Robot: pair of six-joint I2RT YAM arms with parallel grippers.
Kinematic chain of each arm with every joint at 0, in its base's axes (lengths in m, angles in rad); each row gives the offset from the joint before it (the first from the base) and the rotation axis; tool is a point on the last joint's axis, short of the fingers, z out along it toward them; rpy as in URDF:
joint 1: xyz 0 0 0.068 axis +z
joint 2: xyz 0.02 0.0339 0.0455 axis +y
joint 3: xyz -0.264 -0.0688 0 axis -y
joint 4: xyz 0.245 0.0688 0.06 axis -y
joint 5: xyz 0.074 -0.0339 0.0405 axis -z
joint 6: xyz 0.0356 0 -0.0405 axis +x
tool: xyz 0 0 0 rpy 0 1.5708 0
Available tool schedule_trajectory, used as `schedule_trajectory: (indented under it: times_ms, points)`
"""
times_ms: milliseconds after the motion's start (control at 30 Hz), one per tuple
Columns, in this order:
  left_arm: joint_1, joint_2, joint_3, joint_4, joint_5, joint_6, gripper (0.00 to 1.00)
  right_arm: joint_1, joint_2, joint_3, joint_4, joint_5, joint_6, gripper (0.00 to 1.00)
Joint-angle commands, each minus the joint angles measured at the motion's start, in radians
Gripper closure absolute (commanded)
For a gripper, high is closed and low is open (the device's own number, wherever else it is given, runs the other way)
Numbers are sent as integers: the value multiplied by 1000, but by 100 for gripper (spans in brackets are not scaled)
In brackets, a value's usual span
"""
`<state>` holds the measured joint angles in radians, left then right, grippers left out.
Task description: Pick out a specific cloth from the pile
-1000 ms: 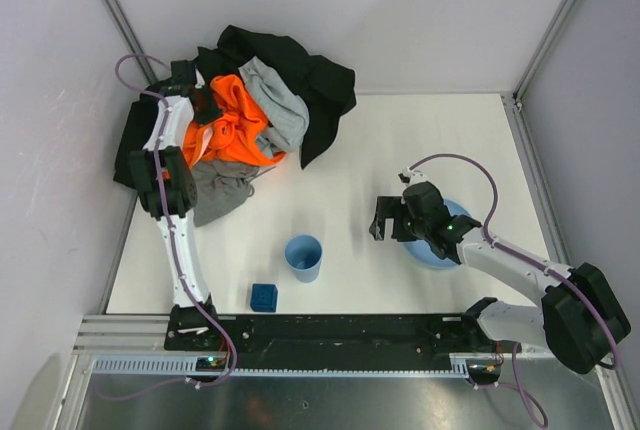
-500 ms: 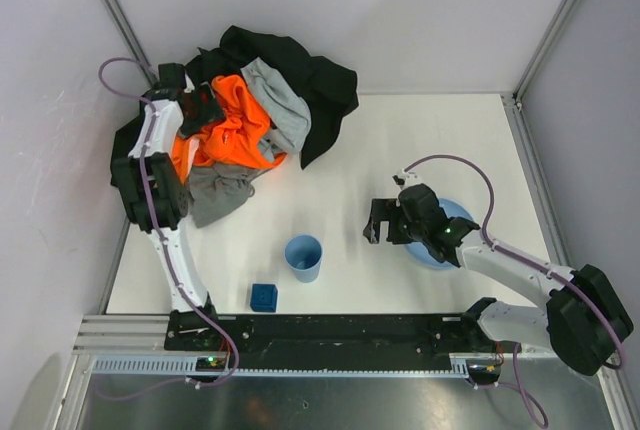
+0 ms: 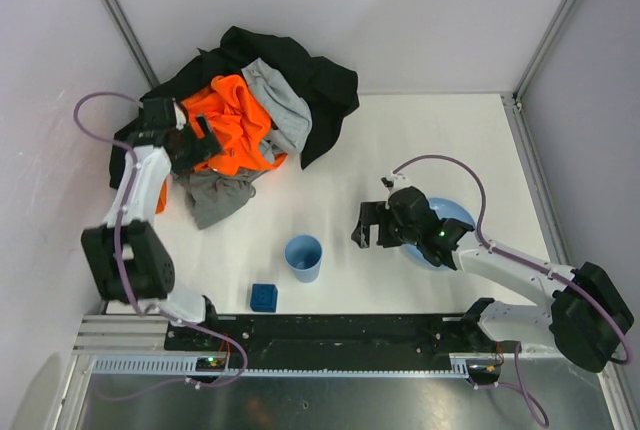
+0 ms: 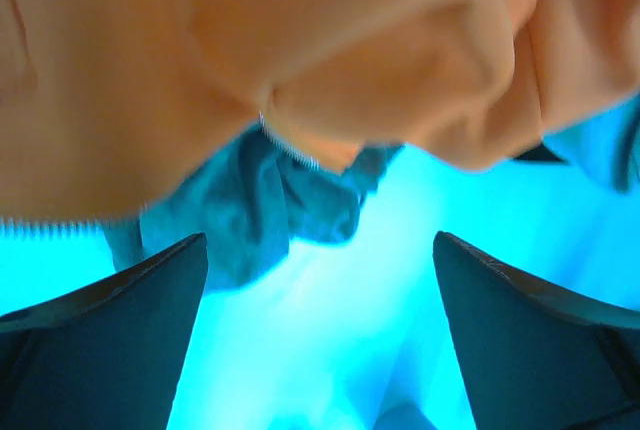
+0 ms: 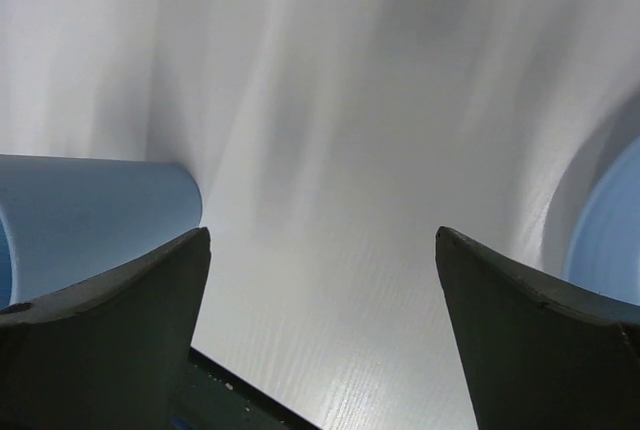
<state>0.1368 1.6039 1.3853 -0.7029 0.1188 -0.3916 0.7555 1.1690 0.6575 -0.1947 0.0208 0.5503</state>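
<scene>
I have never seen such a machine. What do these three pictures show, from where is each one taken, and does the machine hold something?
This is a robot with two arms fixed at the near edge of a white table. The large picture looks down from above. The other two come from small cameras on the wrists, so the dark shapes in their lower corners are the robot's own fingers.

On the table lies a pile of clothes: a black one, an orange cloth, a pale grey cloth and, at the front edge, a darker grey cloth. There are also a blue cup, a small blue block and a blue plate.

The left gripper is open and points at the orange cloth. The right gripper is open between cup and plate. Neither holds anything.
</scene>
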Motion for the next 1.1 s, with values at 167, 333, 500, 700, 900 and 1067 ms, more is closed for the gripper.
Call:
schedule_trajectory:
  times_ms: [167,333,500,700,900,1067]
  points:
    - [-6,-502,-429,147,102,12,0,49,41,67,46,23,37,1]
    - [-4,-677,-568,202,100,17,0,67,89,109,57,17,35,1]
    - [-5,-729,-573,244,127,42,0,75,166,186,57,10,41,1]
    - [-6,-752,-550,244,111,80,0,84,309,294,109,-38,52,1]
    - [-5,-779,-571,260,102,91,0,94,490,436,164,-102,74,1]
    - [-5,-759,-569,263,78,88,0,100,632,560,220,-169,109,1]
